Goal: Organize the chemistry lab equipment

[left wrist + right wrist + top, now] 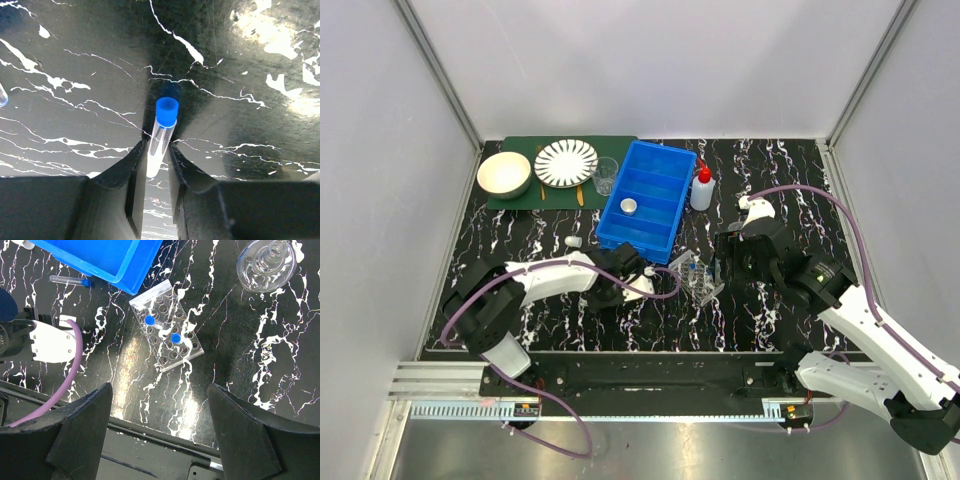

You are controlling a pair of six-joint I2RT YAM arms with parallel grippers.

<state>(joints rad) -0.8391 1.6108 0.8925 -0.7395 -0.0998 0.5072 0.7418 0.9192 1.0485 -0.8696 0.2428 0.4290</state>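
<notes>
Just off the near edge of the big blue plastic bin (pixel 660 185), the left hand (pixel 156 146) is clamped on a clear blue-capped tube (pixel 161 132), low at the black marbled tabletop (pixel 75 60). Beside the bin's near right corner sits the clear plastic tube rack (pixel 166 332) with two more capped tubes (pixel 148 320) in it. The right hand (pixel 160 390) hovers above the rack, fingers wide apart and holding nothing. A white red-nozzled squeeze bottle (pixel 701 188) stands just right of the bin.

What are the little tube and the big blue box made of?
The tube looks like clear plastic or glass, since the table shows through it; its blue cap looks like matte plastic. The box looks like smooth, solid-coloured plastic.
</notes>
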